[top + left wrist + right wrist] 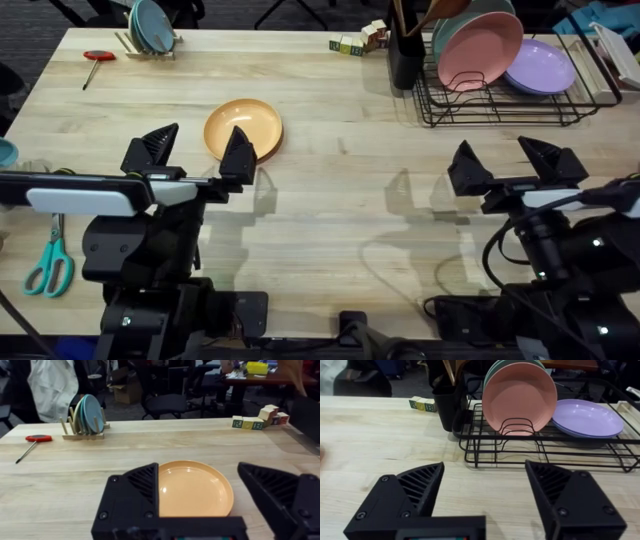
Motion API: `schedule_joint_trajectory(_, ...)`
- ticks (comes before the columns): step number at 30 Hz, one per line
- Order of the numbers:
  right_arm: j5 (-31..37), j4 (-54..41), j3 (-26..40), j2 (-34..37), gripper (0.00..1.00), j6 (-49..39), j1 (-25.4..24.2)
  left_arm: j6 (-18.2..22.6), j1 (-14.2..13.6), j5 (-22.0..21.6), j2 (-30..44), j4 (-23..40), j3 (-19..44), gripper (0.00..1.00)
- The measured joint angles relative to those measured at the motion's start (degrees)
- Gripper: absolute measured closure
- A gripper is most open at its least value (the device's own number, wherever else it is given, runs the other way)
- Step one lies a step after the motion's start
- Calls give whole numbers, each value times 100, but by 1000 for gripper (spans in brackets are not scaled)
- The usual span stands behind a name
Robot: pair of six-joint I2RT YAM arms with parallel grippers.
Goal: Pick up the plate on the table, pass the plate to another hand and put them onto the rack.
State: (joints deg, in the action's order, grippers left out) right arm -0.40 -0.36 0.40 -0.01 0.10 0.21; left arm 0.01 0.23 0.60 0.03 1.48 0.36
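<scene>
The left gripper point(197, 147) hangs with jaws wide apart and empty, one finger cutting off the near rim of the orange plate point(243, 127), which lies flat on the counter point(330, 200). Bare wood runs rightward to the right gripper point(503, 160), its jaws likewise spread and empty. Beyond it the black rack point(500, 108) holds a pink plate point(480, 50) upright and a purple plate point(540, 68) flat.

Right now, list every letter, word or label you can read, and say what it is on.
"R", "B": letters on the green and blue wooden alphabet blocks at the table's far edge.
Other block faces: too blurred to read.
Orange plate, rack: no text visible.
</scene>
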Motion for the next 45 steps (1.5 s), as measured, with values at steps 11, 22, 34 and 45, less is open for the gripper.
schedule_joint_trajectory(11, 3, -28, 2, 0, 6, 7, 0, 2, 2, 0, 1, 0, 0, 7)
schedule_joint_trajectory(22, 77, -940, 393, 2, 7, 514, 0, -54, 2, -4, 29, 528, 207, 7)
schedule_joint_trajectory(34, -94, -3447, 3398, 1608, 8, 784, 0, -118, 2, 72, 2392, 2824, 3383, 8)
schedule_joint_trajectory(45, -221, -5199, 6148, 4318, 6, 809, 0, -138, 2, 131, 5101, 4654, 6280, 7)
